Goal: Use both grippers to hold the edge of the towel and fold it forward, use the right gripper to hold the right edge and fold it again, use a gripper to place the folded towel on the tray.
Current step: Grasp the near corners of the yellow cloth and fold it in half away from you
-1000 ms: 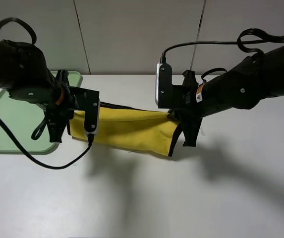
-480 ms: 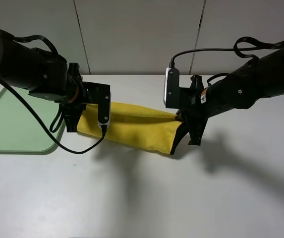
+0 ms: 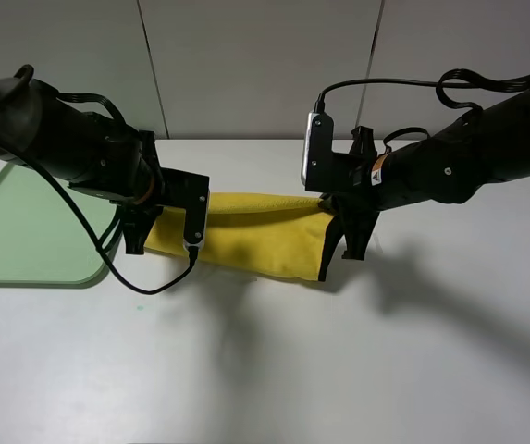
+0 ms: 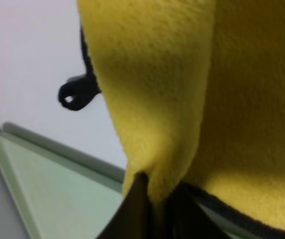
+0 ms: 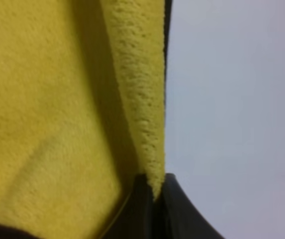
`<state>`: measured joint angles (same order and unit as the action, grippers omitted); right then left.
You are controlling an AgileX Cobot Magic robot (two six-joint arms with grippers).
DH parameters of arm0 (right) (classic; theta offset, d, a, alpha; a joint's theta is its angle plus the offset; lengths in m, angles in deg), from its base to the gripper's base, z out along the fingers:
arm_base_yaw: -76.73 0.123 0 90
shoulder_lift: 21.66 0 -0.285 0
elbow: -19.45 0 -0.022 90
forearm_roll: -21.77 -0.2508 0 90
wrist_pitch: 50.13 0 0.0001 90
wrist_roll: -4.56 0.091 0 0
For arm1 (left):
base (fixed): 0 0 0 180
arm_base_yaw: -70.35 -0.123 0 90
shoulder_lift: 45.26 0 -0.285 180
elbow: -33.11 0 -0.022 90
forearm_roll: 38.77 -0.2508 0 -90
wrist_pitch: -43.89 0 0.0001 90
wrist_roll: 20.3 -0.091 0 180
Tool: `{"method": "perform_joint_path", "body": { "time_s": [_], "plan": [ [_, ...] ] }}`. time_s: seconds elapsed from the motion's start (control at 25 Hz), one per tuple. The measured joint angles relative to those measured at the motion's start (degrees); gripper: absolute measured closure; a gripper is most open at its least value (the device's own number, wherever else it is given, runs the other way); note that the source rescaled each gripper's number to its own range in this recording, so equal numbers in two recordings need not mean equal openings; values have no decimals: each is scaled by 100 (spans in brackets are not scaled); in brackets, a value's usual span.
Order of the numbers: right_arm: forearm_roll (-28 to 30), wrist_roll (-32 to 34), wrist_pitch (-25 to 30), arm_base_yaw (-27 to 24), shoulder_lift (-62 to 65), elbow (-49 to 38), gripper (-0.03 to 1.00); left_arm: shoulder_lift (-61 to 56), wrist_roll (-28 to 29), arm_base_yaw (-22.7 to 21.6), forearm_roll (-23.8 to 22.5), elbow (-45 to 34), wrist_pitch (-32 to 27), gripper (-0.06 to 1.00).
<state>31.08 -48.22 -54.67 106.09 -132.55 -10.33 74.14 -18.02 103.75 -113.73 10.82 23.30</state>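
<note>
left gripper [image 4: 154, 201] and right gripper [image 5: 153, 191] each pinch the yellow towel [image 3: 255, 236], which stretches between them over the desk [image 3: 265, 370].

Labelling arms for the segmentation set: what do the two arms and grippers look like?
Both arms are thick and black-sleeved, ending in black claw grippers with pale camera blocks and trailing black cables. The left gripper has an orange wrist band; the right gripper carries a small white-and-red label.
</note>
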Motion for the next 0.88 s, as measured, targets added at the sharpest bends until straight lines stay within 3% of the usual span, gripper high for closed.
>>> {"method": "perform_joint_path", "body": {
  "time_s": [0.44,0.56,0.64,0.76,0.88],
  "plan": [
    [-5,0,-95,0,-29,0,97,0,19,0,-145,0,-37,93],
    [-5,0,-95,0,-29,0,97,0,64,0,-162,0,-43,86],
    [-5,0,-95,0,-29,0,94,0,191,0,-168,0,-58,72],
    [-5,0,-90,-1,-29,0,74,0,620,0,-168,0,-92,40],
    [-11,0,-86,-31,-29,0,37,0,1248,-7,-168,0,-138,16]
  ]
}}
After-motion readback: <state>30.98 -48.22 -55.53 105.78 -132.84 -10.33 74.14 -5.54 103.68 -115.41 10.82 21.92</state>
